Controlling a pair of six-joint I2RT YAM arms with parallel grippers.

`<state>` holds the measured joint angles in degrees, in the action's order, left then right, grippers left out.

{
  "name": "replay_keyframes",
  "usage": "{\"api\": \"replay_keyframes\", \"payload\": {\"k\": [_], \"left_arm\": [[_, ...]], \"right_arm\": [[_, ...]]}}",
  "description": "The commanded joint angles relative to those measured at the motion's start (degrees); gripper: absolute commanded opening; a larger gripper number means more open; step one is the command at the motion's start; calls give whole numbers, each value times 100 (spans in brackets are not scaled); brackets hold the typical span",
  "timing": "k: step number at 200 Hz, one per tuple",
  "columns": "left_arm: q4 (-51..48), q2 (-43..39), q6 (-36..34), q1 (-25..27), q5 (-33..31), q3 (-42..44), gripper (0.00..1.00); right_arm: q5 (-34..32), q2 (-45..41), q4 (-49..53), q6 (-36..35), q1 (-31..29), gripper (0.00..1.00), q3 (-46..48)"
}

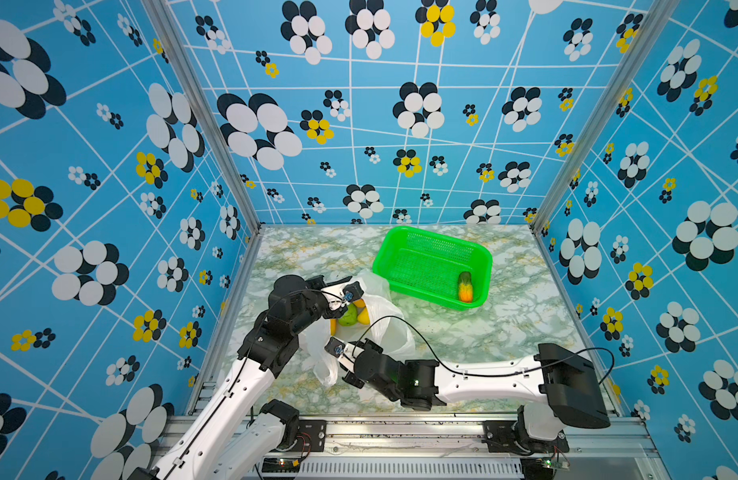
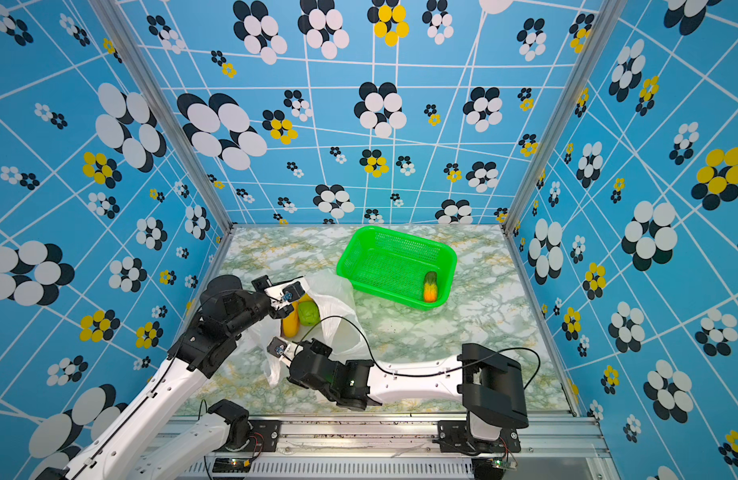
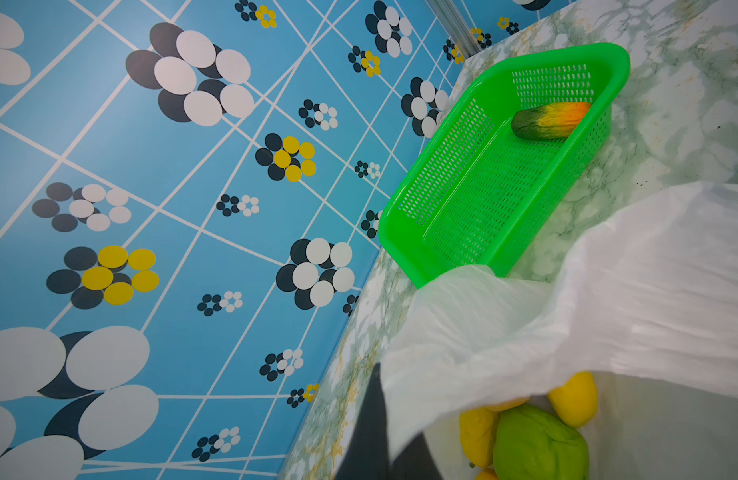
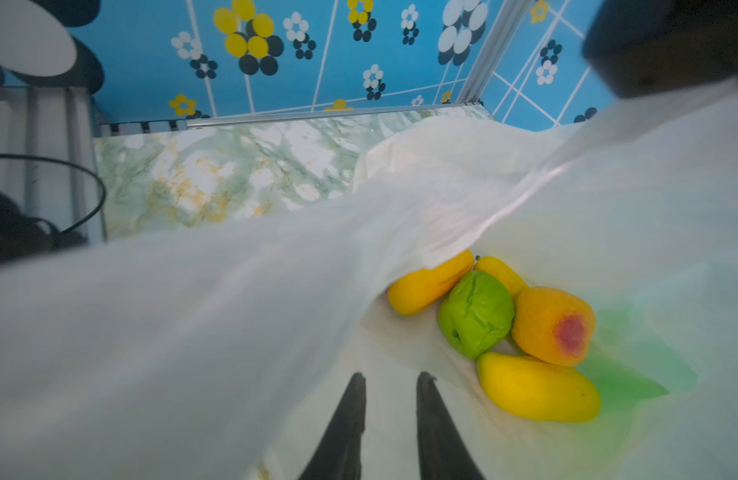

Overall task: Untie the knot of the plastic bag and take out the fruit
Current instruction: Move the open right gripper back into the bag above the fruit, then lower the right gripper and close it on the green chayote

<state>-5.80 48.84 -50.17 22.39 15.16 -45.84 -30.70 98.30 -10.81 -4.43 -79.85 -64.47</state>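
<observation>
- Both top views: plastic bag (image 1: 386, 332) open on the table (image 1: 504, 332), just near-left of the green basket (image 1: 382, 251); left gripper (image 1: 346, 299) at its far rim, right gripper (image 1: 336, 353) at its near rim.
- Left wrist view: fingers (image 3: 369, 415) pressed together, pinching the plastic bag's rim; fruit (image 3: 537, 444) inside.
- Right wrist view: fingers (image 4: 355, 415) a little apart over the plastic, near the fruit.

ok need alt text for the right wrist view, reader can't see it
Looking into the open white plastic bag: toy fruit clustered inside, a green round one among yellow and orange ones. The right gripper points toward them, its dark fingers slightly apart; marble table and blue flowered walls behind.
</observation>
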Motion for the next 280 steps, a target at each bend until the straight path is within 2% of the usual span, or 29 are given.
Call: {"api": "replay_keyframes", "payload": {"k": [1,52,93,145,176,207,222,260,280], "left_arm": [[-35,-136,-12,82,110,-137,0],[-7,-190,-36,101,137,-118,0],[13,-243,-63,118,198,-92,0],[0,-320,-67,116,438,-102,0],[6,-401,-208,193,497,-5,0],[-36,-411,-292,238,547,1,0],[-44,-419,-296,239,591,-3,0],[-35,-428,-306,240,664,14,0],[-36,-450,-302,239,673,21,0]], "right_arm": [[-497,321,511,583,249,21,-303],[-513,550,305,1352,771,19,-49],[-428,1022,480,1428,847,16,-377],[-424,1589,861,1876,1009,46,-1013],[-494,2146,1093,1813,1234,55,-1632],[-74,2583,970,1768,1415,68,-2005],[-198,2936,1255,1800,1438,72,-2419],[-68,3612,1867,1782,1490,73,-3263],[-13,3781,2097,1876,1500,69,-3470]]}}
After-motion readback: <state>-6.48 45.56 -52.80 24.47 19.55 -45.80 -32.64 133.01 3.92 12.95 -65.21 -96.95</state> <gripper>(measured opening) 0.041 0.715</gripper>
